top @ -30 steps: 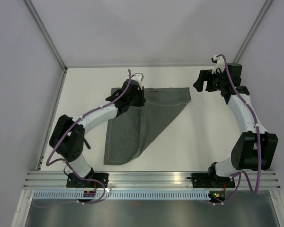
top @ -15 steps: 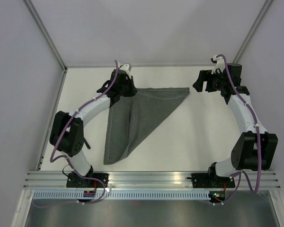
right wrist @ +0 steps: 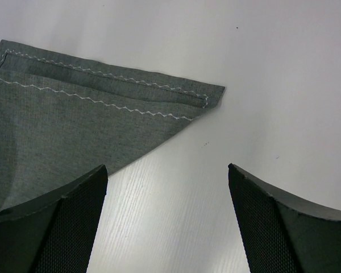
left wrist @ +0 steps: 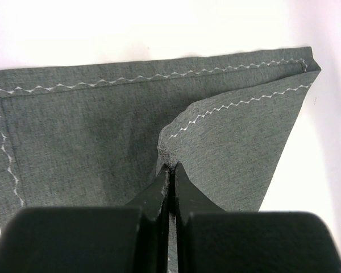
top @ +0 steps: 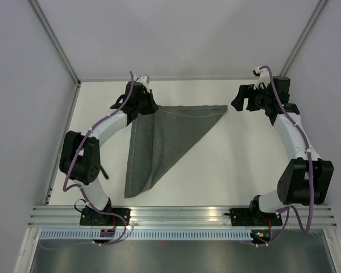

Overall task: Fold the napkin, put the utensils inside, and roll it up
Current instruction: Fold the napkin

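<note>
Napkin (top: 159, 142), a dark grey woven triangle with pale zigzag stitching, is lying on the white counter (top: 244, 165), its 11 o'clock corner hiding under the left arm (top: 108, 125). Pale walls (top: 187, 40) are enclosing the counter. At that corner the left jaws are pinching together on a cloth layer; the right jaws are hovering wide apart at 2 o'clock, near the cloth's point.

Your left claw (left wrist: 170, 170) has its two black fingers (left wrist: 153, 196) pressed flat together, pinching the corner of a folded-over flap of the dark grey fabric napkin (left wrist: 85, 131). From the fingertips the flap spreads up to the right, reaching the napkin's far right corner. Pale zigzag stitching follows the far hem, the left hem and the flap's edge. The white surface (left wrist: 159, 28) shows along the top and right.
</note>
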`<state>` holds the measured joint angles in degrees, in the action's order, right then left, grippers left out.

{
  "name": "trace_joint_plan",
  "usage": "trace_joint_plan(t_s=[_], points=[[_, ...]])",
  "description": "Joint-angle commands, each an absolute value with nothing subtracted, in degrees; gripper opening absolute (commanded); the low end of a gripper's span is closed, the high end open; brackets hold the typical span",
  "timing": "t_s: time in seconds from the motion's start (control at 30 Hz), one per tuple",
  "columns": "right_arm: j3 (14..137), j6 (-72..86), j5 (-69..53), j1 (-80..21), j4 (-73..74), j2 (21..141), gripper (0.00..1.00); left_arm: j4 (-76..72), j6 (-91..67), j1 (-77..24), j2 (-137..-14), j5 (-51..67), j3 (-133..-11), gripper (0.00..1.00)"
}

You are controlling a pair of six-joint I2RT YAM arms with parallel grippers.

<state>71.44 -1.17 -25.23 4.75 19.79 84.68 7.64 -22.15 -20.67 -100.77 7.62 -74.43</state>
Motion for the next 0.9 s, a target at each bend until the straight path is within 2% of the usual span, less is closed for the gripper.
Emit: trace_joint_plan(t_s=[0.0, 0.87], points=[[73.7, -0.8, -26.1, 5.0, 20.1, 83.5, 0.91, 6.9, -23.7, -19.2, -101.3, 10.5, -77.5, 0.02], [74.1, -0.9, -26.5, 5.0, 20.2, 84.9, 0.91, 7.3, -24.2, -13.8, -105.9, 13.8, -81.8, 0.02]])
